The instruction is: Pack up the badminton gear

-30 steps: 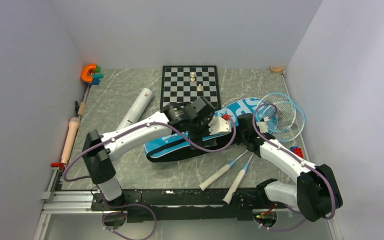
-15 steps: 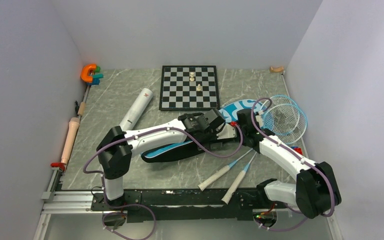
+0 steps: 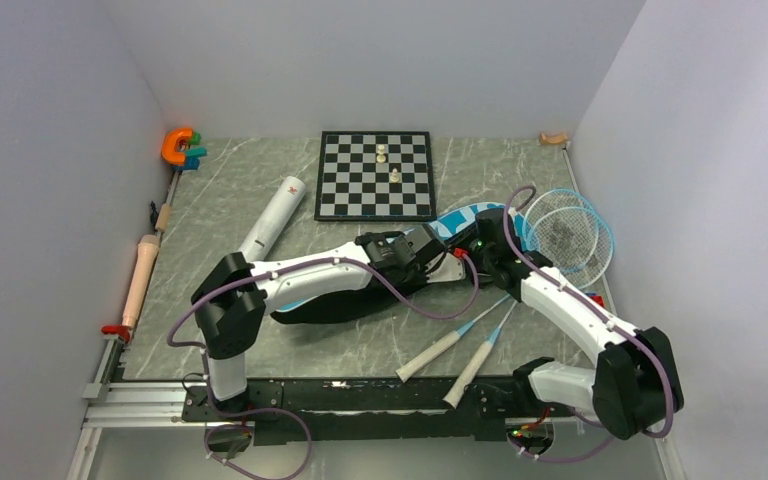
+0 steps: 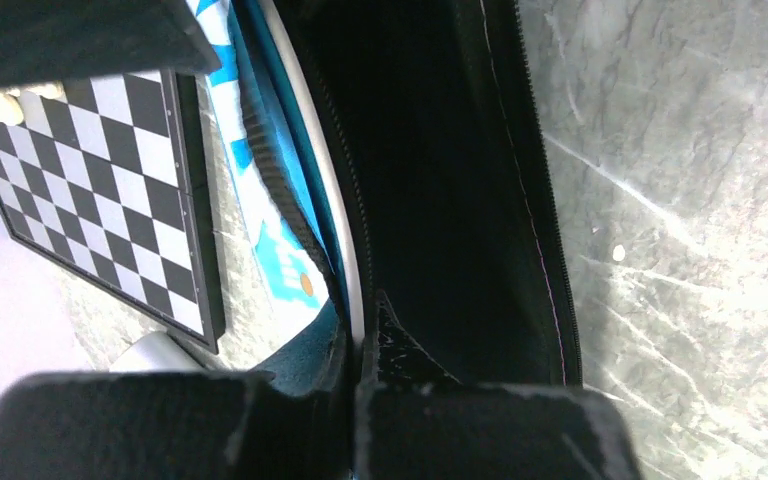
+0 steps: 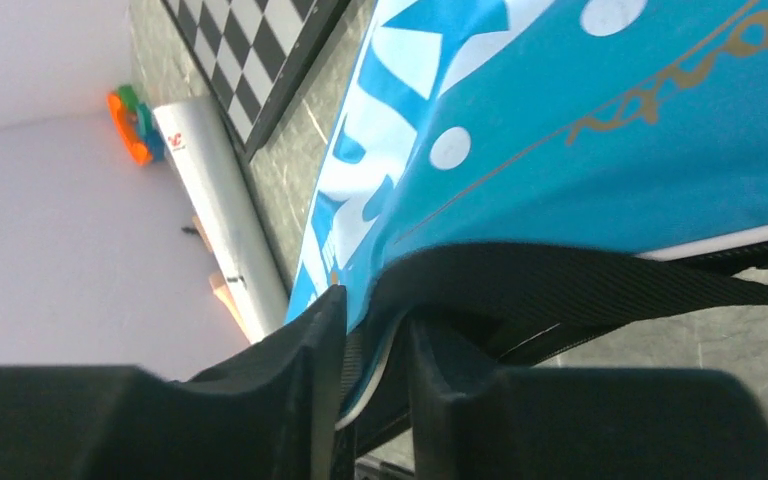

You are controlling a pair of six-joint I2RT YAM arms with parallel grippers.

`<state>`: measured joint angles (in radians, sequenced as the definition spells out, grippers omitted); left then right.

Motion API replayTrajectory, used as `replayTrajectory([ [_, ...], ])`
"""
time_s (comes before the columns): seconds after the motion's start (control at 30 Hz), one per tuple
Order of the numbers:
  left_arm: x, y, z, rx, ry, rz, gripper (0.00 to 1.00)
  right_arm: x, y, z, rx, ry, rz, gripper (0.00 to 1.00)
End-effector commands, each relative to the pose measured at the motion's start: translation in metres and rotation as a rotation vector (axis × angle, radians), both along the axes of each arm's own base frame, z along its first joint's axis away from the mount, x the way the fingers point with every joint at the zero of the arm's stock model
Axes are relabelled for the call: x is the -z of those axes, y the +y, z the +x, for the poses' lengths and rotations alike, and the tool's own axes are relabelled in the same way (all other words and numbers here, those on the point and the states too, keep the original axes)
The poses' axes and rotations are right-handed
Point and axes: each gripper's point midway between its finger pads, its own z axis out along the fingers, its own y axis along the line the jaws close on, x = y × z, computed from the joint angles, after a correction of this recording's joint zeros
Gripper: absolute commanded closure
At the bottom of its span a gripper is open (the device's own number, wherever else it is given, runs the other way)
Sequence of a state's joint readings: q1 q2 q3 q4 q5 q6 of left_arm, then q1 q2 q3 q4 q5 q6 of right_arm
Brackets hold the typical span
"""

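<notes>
The blue bag (image 3: 463,216) lies mid-table, its black underside (image 3: 332,303) towards me. In the left wrist view its zip stands open on a black inside (image 4: 430,190). My left gripper (image 3: 428,262) (image 4: 360,338) is shut on the bag's white-piped rim (image 4: 332,200). My right gripper (image 3: 480,250) (image 5: 375,318) is open, with the bag's edge and black strap (image 5: 600,285) loose between its fingers. Two blue-framed rackets (image 3: 572,232) lie at the right, white handles (image 3: 433,354) near the front edge. The white tube (image 3: 272,215) (image 5: 220,200) lies to the left.
A chessboard (image 3: 377,176) (image 4: 110,190) with a few pieces sits at the back. A wooden rolling pin (image 3: 141,278) lies along the left rail. An orange clamp toy (image 3: 180,147) is in the back left corner. Walls close in on three sides.
My left gripper came down onto the bag's rim and shut on it. My right gripper let its jaws part. The bag slid a little left and towards me.
</notes>
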<state>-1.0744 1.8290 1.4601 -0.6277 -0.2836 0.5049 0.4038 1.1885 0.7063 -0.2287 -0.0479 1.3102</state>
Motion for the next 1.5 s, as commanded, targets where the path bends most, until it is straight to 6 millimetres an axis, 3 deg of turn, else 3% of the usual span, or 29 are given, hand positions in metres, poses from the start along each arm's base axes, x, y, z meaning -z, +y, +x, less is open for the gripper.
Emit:
replayTrajectory([
  [0.0,-0.04,-0.004,0.002,-0.02,-0.02,-0.095,1.0,-0.071,0.015,0.01,-0.07,-0.195,0.074,0.61],
  [0.2,-0.077,-0.01,-0.003,-0.011,0.142,-0.221,1.0,-0.105,0.003,0.005,-0.078,-0.262,0.0,0.34],
  [0.37,-0.108,0.001,-0.008,0.001,0.222,-0.325,1.0,-0.134,-0.011,-0.002,-0.066,-0.31,-0.026,0.21],
  [0.57,-0.114,0.026,-0.02,0.03,0.266,-0.328,1.0,-0.157,-0.027,0.0,-0.059,-0.348,-0.024,0.09],
  [0.77,-0.106,0.053,-0.035,0.015,0.35,-0.281,1.0,-0.157,-0.023,-0.001,-0.098,-0.319,-0.003,0.05],
  [1.0,-0.117,0.071,-0.043,-0.011,0.364,-0.336,1.0,-0.156,-0.034,-0.016,-0.094,-0.293,-0.059,0.03],
  [1.17,-0.115,0.087,-0.04,-0.075,0.362,-0.34,1.0,-0.176,-0.046,-0.03,-0.075,-0.316,-0.088,0.02],
  [1.3,-0.12,0.105,-0.03,-0.166,0.374,-0.39,1.0,-0.172,-0.054,-0.045,-0.079,-0.288,-0.125,0.03],
  [1.47,-0.127,0.127,-0.02,-0.259,0.374,-0.447,1.0,-0.153,-0.05,-0.069,-0.129,-0.246,-0.094,0.04],
])
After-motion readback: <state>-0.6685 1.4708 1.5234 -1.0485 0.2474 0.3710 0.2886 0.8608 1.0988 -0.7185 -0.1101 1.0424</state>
